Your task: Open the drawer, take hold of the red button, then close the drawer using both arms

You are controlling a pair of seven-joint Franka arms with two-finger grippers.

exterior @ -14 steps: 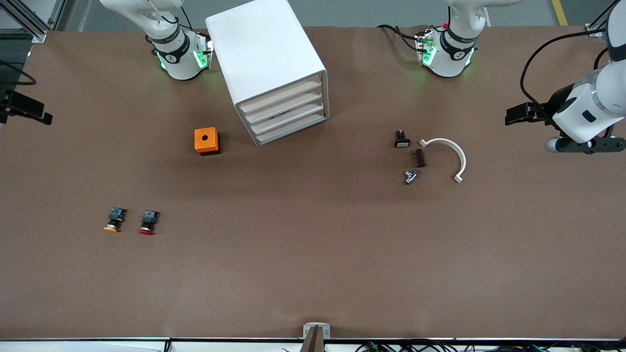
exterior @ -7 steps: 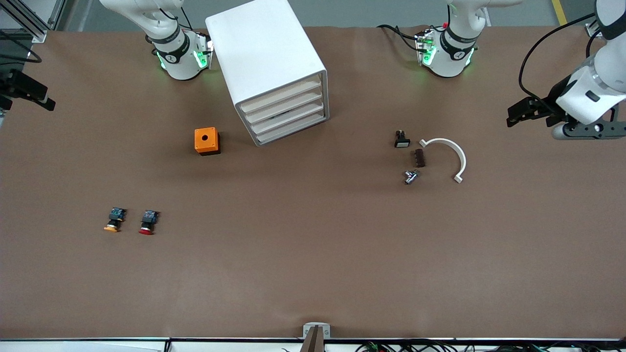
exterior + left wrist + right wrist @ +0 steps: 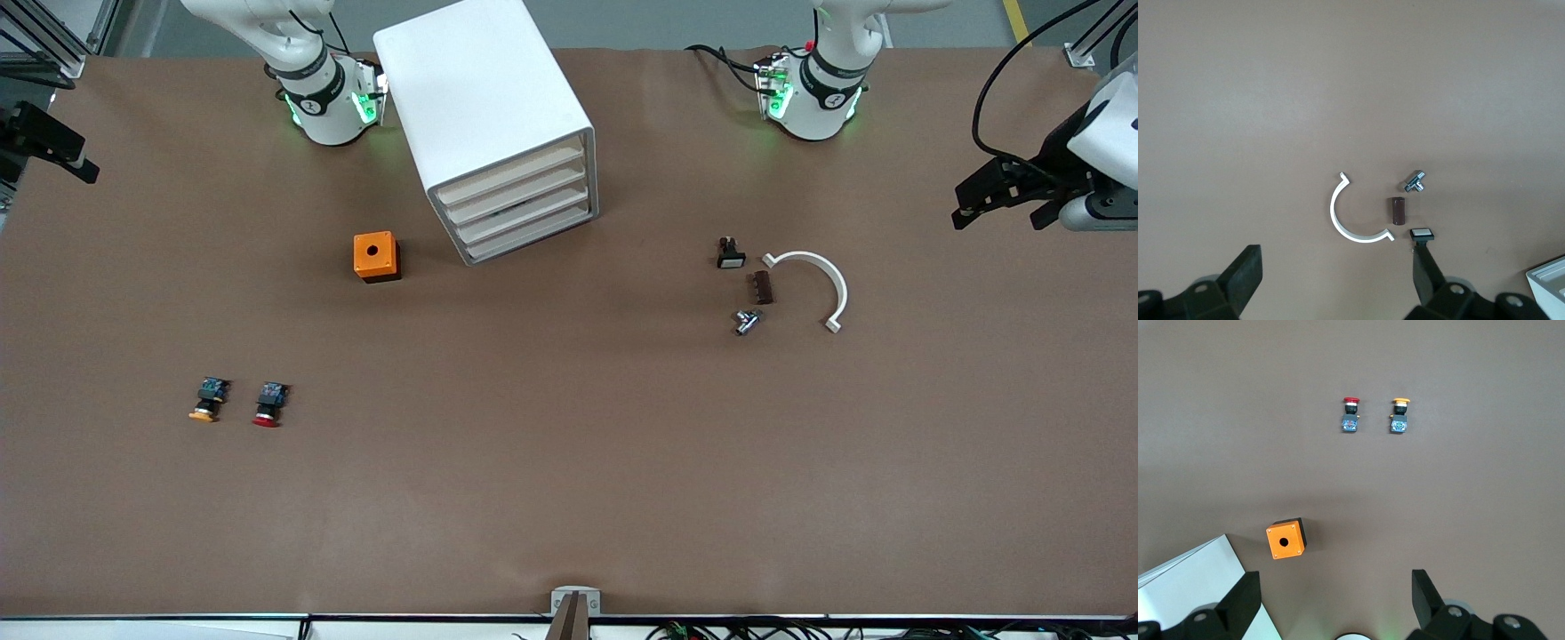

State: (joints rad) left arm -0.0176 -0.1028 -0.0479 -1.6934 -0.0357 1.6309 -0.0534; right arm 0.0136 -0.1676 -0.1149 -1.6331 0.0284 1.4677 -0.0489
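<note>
With both grippers, left (image 3: 994,196) and right (image 3: 49,147), spread empty at opposite table ends, one should approach the closed white plastic drawer cabinet (image 3: 498,124) squarely.

The tabletop (image 3: 569,462) is covered in matt brown sheet, smooth with faint creases. The drawer cabinet (image 3: 484,124) looks like smooth white plastic with a soft sheen. The button (image 3: 268,404) has a glossy red plastic cap. A small fitting (image 3: 747,321) gleams like polished metal. The orange box (image 3: 375,256) looks like matt plastic.
</note>
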